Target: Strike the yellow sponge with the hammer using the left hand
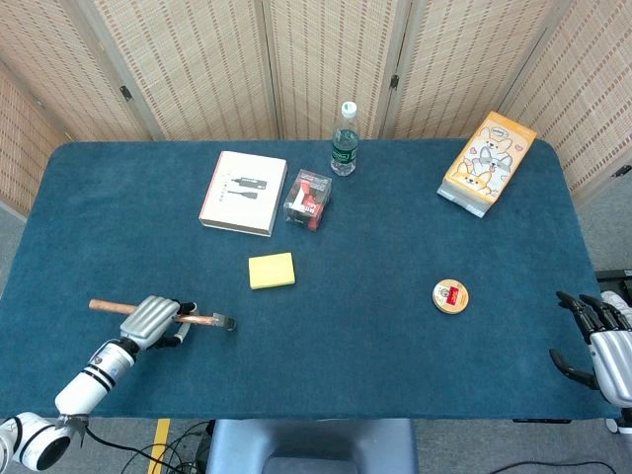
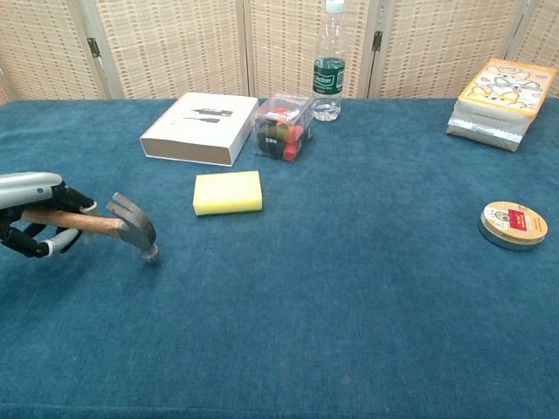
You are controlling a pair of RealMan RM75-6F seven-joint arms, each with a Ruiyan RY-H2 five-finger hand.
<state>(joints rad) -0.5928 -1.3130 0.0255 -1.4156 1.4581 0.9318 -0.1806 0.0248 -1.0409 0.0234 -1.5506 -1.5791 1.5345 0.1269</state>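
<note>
The yellow sponge [image 1: 272, 270] [image 2: 227, 192] lies flat on the blue table, in front of the white box. My left hand [image 1: 150, 321] [image 2: 39, 223] grips the wooden handle of the hammer [image 1: 197, 319] [image 2: 122, 227] near the table's front left. The steel head [image 2: 135, 234] is down at the cloth, well to the near left of the sponge and apart from it. My right hand [image 1: 600, 336] hangs past the table's right front corner, fingers apart, holding nothing; the chest view does not show it.
A white box [image 1: 244, 193], a clear box of small items [image 1: 308, 199] and a water bottle [image 1: 344, 138] stand behind the sponge. A yellow snack bag [image 1: 487, 163] lies at the back right. A round tin [image 1: 449, 295] sits at the right.
</note>
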